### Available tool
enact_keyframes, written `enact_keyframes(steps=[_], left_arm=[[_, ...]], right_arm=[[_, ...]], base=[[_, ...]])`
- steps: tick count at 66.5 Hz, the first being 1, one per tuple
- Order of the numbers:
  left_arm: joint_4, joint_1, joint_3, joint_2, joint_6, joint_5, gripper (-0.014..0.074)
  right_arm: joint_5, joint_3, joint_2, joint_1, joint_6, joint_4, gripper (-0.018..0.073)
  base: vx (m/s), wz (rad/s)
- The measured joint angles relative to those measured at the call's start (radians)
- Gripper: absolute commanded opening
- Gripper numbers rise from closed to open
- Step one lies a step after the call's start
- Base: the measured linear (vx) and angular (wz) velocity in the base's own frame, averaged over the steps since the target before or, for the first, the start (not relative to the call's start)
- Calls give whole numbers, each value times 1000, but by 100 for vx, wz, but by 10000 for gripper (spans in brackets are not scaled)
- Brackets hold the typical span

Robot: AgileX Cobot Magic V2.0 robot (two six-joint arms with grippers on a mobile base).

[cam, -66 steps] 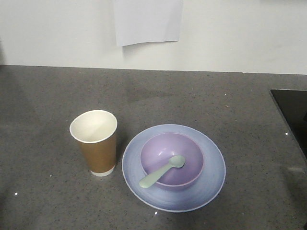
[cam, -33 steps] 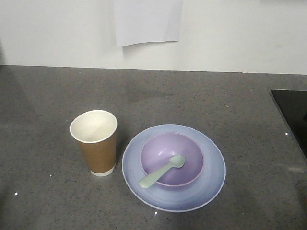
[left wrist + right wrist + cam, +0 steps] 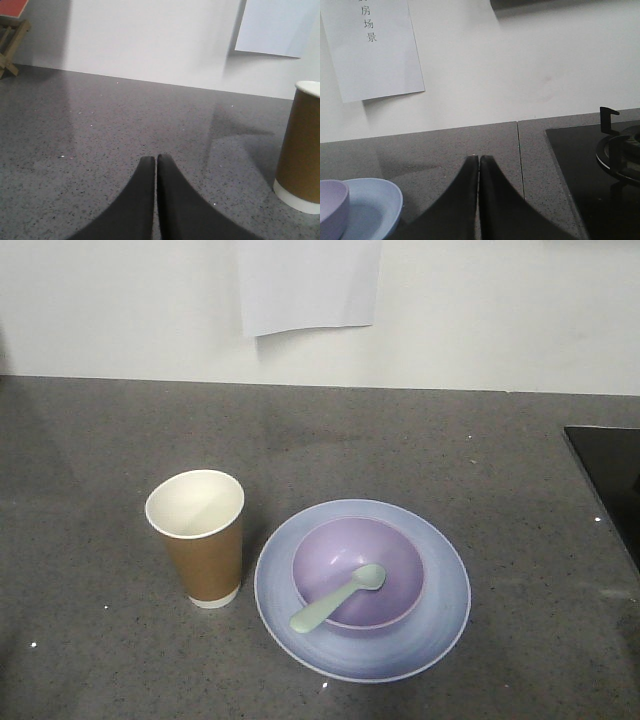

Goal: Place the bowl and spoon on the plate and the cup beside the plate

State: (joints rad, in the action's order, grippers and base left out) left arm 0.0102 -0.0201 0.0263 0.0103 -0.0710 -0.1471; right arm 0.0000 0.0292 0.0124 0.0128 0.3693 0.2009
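The pale blue plate (image 3: pixel 440 610) lies on the grey counter with the lavender bowl (image 3: pixel 395 560) standing in its middle. A mint-green spoon (image 3: pixel 337 598) rests in the bowl, handle over the front-left rim. The brown paper cup (image 3: pixel 198 538) stands upright just left of the plate. In the left wrist view the left gripper (image 3: pixel 156 159) is shut with nothing in it, the cup (image 3: pixel 300 150) to its right. The right gripper (image 3: pixel 479 158) is shut and empty too, with the plate (image 3: pixel 375 205) and bowl (image 3: pixel 331 207) at its lower left. No gripper shows in the front view.
A black stove top (image 3: pixel 612 475) with a burner grate (image 3: pixel 620 155) lies at the right of the counter. A paper sheet (image 3: pixel 308 282) hangs on the white back wall. A wooden stool (image 3: pixel 11 35) stands at far left.
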Motion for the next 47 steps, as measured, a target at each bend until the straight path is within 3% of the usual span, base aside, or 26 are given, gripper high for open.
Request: enact_keyframes(steps=[21, 47], left_arm=[[0, 0, 0, 0, 0, 0, -6], [0, 0, 0, 0, 0, 0, -6]], right_arm=[[-53, 0, 0, -60, -13, 2, -4], [-63, 0, 0, -62, -16, 5, -4]], base=[[0, 0], [0, 0]])
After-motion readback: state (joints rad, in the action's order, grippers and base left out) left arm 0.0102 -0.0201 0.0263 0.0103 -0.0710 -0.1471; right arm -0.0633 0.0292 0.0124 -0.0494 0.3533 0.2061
